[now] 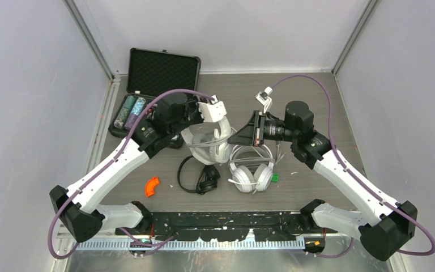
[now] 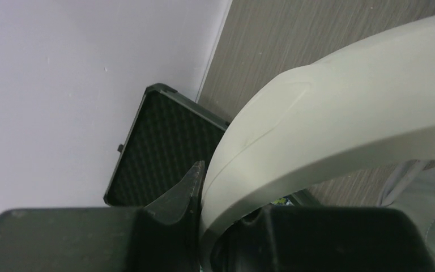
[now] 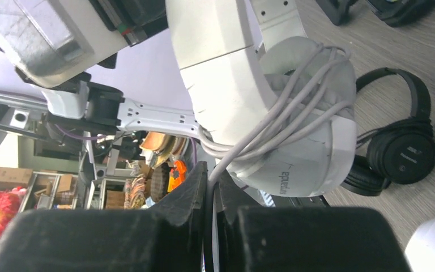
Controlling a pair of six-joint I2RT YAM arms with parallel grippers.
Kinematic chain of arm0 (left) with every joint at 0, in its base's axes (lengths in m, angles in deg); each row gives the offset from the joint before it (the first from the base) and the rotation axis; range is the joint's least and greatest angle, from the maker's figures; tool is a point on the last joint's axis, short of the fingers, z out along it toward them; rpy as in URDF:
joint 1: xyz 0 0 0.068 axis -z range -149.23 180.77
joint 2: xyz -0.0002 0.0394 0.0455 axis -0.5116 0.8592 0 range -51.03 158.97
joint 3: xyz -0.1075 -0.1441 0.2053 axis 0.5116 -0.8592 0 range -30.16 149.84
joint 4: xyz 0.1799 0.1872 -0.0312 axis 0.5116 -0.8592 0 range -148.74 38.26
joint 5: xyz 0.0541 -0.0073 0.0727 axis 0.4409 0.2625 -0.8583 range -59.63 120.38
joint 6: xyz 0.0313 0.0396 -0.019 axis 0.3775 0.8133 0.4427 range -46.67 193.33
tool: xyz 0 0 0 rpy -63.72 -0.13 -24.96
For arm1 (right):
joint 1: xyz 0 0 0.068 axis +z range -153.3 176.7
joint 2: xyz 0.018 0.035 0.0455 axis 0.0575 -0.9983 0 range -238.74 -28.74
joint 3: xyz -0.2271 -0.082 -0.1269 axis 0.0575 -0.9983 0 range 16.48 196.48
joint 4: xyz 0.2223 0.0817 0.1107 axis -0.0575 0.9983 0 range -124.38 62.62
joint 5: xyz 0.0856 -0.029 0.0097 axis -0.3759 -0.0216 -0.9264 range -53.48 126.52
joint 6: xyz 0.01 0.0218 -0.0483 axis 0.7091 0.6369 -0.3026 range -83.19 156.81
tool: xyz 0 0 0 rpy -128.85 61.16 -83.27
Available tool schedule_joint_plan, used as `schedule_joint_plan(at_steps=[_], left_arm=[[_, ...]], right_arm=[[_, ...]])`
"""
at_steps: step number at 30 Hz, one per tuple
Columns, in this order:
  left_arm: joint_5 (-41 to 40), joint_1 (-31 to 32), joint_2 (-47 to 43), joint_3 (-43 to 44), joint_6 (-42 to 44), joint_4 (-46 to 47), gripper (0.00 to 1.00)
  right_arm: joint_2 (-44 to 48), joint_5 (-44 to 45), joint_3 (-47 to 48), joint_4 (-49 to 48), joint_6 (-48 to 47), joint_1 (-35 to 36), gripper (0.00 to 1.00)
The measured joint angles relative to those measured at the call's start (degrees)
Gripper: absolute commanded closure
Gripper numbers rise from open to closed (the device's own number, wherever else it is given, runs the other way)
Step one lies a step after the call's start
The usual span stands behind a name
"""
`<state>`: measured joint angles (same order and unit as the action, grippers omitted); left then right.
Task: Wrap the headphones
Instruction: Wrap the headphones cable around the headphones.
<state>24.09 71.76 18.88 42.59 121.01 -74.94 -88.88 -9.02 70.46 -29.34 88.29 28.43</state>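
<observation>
The bench (image 1: 233, 85) has a matt grey wood-grain finish, the white headset (image 2: 340, 113) is smooth matt plastic, its pale cord (image 3: 283, 110) looks rubbery, the black on-ear headphones (image 3: 403, 154) are matt plastic, and the open case (image 2: 158, 153) is lined with dimpled black foam.

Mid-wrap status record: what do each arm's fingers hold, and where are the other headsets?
left fingers: clamped on headband of first white headset
right fingers: pinching its pale cord, loops already around the earcup
second white headset: on table, unheld
black headset: on table, unheld
</observation>
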Motion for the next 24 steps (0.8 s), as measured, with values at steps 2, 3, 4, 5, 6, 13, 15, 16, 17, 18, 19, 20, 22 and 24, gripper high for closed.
schedule_joint_plan(at_steps=[2, 3, 4, 5, 6, 13, 15, 16, 17, 18, 19, 20, 22, 24], left_arm=[[-1.64, 0.07, -0.22, 0.42, -2.38, -0.61, 1.00], [-2.75, 0.07, -0.37, 0.55, -3.45, -1.07, 1.00], [-4.11, 0.04, -0.48, 0.70, -4.50, -1.57, 1.00], [-5.53, 0.02, -0.48, 0.92, -5.73, -2.25, 1.00], [-6.80, 0.00, -0.44, 1.18, -6.73, -2.91, 1.00], [-16.09, 0.00, 3.30, 8.24, -16.87, -11.76, 1.00], [-18.16, 0.24, 4.09, 9.49, -19.65, -12.81, 1.00], [-19.08, 0.28, 4.39, 10.01, -21.20, -13.53, 1.00], [-19.89, 0.31, 4.61, 10.56, -22.86, -14.32, 1.00], [-20.61, 0.31, 4.79, 11.10, -24.55, -14.95, 1.00], [-21.18, 0.33, 4.92, 11.65, -26.29, -15.61, 1.00], [-21.75, 0.42, 4.96, 12.09, -28.00, -16.04, 1.00], [-22.95, 0.55, 4.98, 13.16, -31.47, -17.09, 1.00], [-24.11, 0.59, 5.11, 14.40, -34.84, -18.27, 1.00]], right_arm=[[0.00, 0.07, 0.00, -2.03, 1.49, 0.02, 0.82], [0.00, 0.04, 0.00, -2.91, 1.99, 0.04, 0.81], [0.00, 0.02, 0.00, -3.85, 2.47, 0.15, 0.81], [0.00, 0.02, 0.00, -4.59, 2.78, 0.33, 0.81], [0.00, 0.02, 0.00, -5.14, 3.02, 0.59, 0.81], [-1.20, 0.04, 2.51, -6.19, 3.39, 2.60, 0.81], [-1.42, 0.33, 3.37, -6.27, 3.34, 2.69, 0.80], [-1.51, 0.55, 3.69, -6.29, 3.32, 2.69, 0.81], [-1.51, 0.94, 3.93, -6.32, 3.26, 2.71, 0.81], [-1.53, 1.14, 4.02, -6.34, 3.21, 2.71, 0.80], [-1.62, 1.49, 4.07, -6.36, 3.08, 2.71, 0.80], [-1.77, 1.75, 4.09, -6.34, 2.97, 2.73, 0.80], [-2.27, 2.38, 4.11, -6.32, 2.67, 2.75, 0.81], [-2.91, 3.08, 4.11, -6.27, 2.47, 2.84, 0.80]])
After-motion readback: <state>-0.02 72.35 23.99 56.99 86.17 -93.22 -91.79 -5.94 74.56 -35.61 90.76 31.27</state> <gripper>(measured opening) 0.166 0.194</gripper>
